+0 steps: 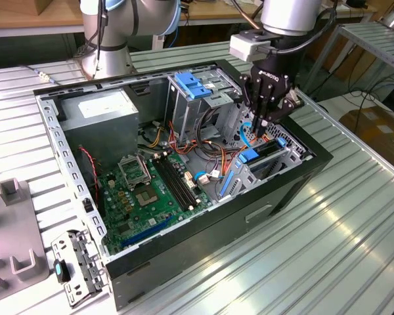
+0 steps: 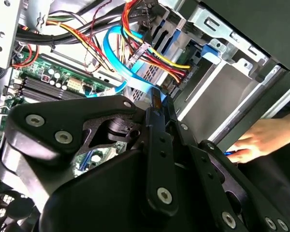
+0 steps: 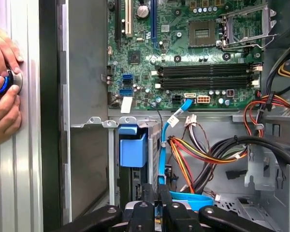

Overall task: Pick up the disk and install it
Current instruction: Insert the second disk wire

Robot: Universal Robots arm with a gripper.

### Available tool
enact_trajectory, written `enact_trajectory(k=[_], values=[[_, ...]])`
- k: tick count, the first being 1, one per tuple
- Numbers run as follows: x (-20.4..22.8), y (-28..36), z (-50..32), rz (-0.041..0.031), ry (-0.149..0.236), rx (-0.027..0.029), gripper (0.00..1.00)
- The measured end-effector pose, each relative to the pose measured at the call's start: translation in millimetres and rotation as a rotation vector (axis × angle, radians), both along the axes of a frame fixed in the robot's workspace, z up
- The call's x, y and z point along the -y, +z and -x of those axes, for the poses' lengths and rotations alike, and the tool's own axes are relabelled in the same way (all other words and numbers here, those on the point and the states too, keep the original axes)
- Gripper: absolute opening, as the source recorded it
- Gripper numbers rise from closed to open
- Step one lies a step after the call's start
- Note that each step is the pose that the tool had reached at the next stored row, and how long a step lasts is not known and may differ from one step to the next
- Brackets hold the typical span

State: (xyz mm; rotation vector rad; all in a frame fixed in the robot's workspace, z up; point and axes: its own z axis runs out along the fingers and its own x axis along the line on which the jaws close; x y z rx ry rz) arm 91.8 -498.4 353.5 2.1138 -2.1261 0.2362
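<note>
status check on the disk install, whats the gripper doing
Gripper down inside the open case, over the drive cage. Disk not clearly made out. Cables crowd the bay; a person's hands rest outside the case.

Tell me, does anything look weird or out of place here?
Yes. A person's hands hold a small blue round thing on the ribbed metal table, right beside the open black computer case where the black gripper works. Hands that near look odd.

Legible text: "ROBOTIQ" on the gripper (other labels unreadable)
</note>
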Motion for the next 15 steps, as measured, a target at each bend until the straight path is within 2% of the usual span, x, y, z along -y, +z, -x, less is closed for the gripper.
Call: enact_trajectory(k=[1, 4, 6, 7, 15], values=[[1.8, -0.3, 0.5, -0.0070, 0.001, 0.0036, 0.16], [6.5, -1.1, 1.8, -0.0220, 0.004, 0.0120, 0.16], [10.9, -2.0, 3.8, -0.0405, 0.006, 0.0208, 0.16], [11.4, -2.0, 4.1, -0.0426, 0.006, 0.0222, 0.16], [11.4, -2.0, 4.2, -0.0427, 0.007, 0.0224, 0.16]])
